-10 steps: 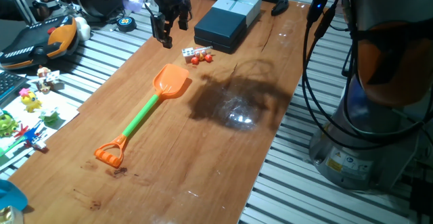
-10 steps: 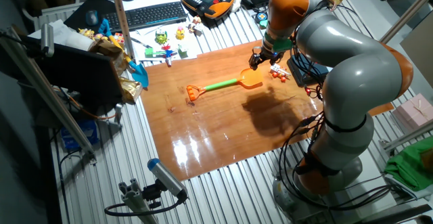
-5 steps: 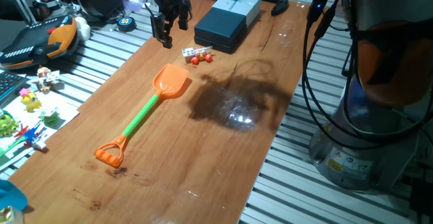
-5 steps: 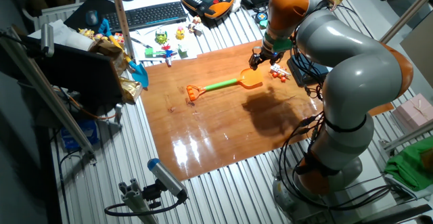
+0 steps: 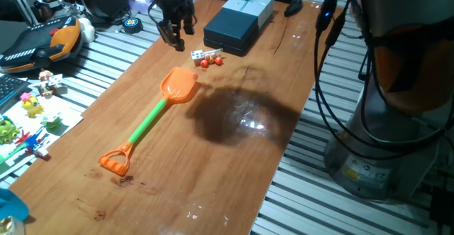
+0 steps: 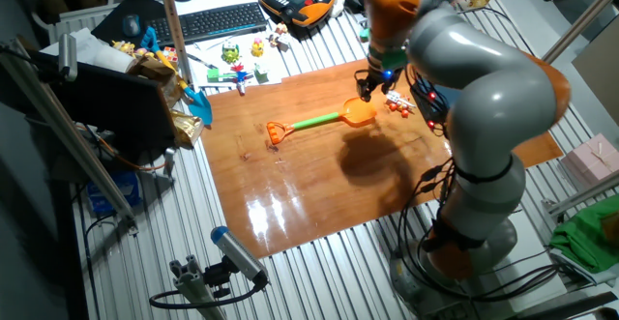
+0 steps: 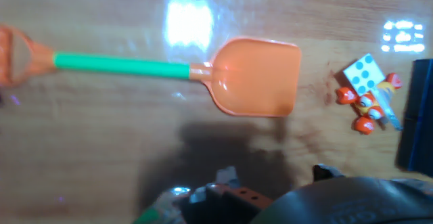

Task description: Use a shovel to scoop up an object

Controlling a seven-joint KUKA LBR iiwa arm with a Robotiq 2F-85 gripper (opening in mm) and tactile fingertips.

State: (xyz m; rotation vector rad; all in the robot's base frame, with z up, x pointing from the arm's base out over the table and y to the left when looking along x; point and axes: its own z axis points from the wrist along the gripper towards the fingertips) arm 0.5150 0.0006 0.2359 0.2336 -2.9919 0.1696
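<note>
Orange and bright green plastic make up the shovel (image 5: 152, 118), which lies flat on the wooden tabletop (image 5: 234, 171). Its orange scoop blade points toward the far end of the tabletop, and its D-shaped loop end lies toward the near end. In the hand view the shovel (image 7: 203, 72) runs left to right, blade facing up and nothing resting on it.

Just beyond the blade tip sits the object (image 5: 198, 54), a small white cube with coloured dots. It rests on the tabletop, apart from the blade. The hand view shows the object (image 7: 363, 77) with blue dots on its upper face, touching a cluster of small red pieces (image 7: 362, 112). From one fixed view the red pieces (image 5: 211, 61) lie just beside the cube.

A dark rectangular box (image 5: 240, 18) lies near the cube on the far part of the tabletop.

The gripper (image 5: 174, 35) hangs above the tabletop, beyond and to the side of the blade, holding nothing. Its two fingers point downward with a visible gap between them, so it appears to stand open, though the view is small. In the other fixed view the gripper (image 6: 368, 88) hovers high above the tabletop, beneath the orange and grey arm (image 6: 474, 78).
</note>
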